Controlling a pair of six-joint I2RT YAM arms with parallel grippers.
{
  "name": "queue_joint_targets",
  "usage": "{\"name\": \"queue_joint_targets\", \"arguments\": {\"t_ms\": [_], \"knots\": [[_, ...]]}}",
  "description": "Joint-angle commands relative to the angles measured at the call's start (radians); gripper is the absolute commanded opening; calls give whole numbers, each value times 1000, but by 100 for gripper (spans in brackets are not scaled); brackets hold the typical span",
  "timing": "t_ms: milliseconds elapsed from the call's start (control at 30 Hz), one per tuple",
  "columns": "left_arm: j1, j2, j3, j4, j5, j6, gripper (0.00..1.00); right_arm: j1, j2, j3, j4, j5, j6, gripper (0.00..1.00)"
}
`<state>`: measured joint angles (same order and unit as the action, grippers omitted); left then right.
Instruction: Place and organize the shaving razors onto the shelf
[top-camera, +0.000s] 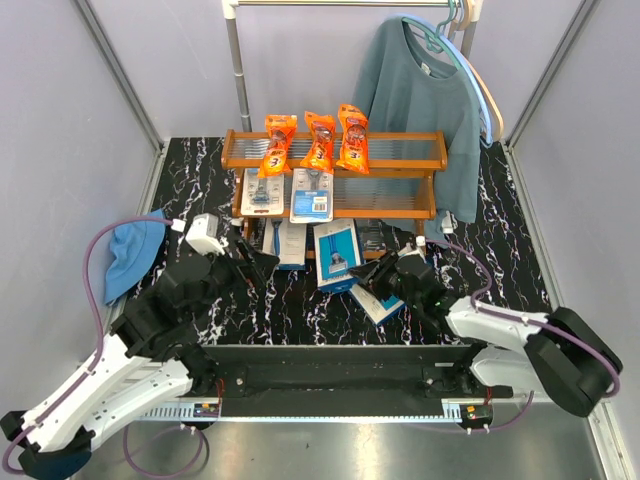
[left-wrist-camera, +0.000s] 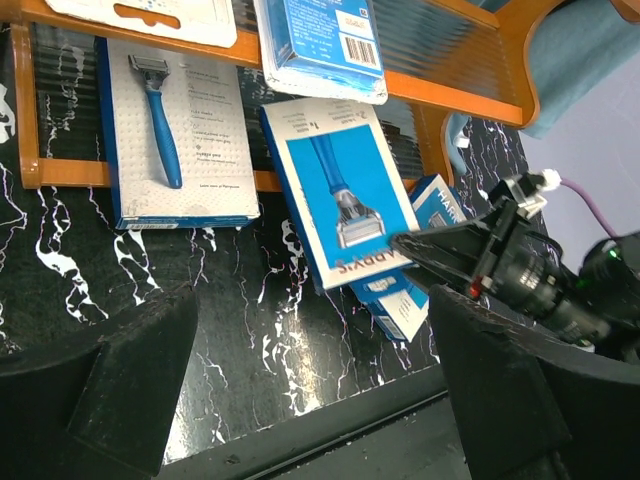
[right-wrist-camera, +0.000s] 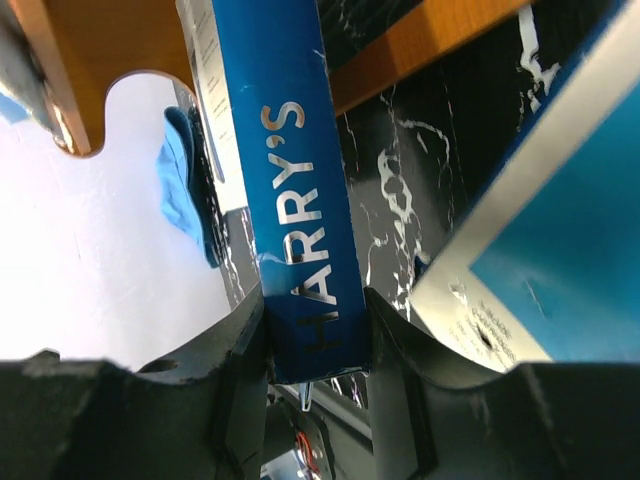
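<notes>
"HARRY'S" ran in silver capitals along the narrow edge of the blue box (right-wrist-camera: 300, 200), the same brand stood upside down on its pictured front, a barcode sat on the right blister card (left-wrist-camera: 335, 40), its digits too small to read

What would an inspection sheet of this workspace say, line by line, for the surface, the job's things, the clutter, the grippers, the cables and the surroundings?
Surface: black white-veined marble-look tabletop; no spill seen.
Job's things: three small orange razor bags on the top tier of the orange-brown wooden wire shelf; two grey-blue blister cards on the middle tier; three flat blue razor boxes at the lowest tier's front, one of them, the blue HARRY'S box, gripped.
Clutter: blue cloth at the left.
Grippers: left gripper open, empty; right gripper shut on that box.
Cables: purple cables loop beside both arms.
Surroundings: metal clothes rail with a teal sweater; grey walls.
</notes>
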<state>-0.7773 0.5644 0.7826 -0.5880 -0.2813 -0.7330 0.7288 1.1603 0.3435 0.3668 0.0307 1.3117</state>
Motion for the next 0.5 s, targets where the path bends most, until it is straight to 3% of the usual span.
{"name": "queue_joint_targets", "arguments": {"t_ms": [0, 467], "knots": [[4, -21, 0, 7, -24, 11, 99, -25, 64, 83, 184, -28, -23, 0], [4, -49, -13, -19, -21, 18, 99, -115, 285, 186, 308, -107, -29, 0]]}}
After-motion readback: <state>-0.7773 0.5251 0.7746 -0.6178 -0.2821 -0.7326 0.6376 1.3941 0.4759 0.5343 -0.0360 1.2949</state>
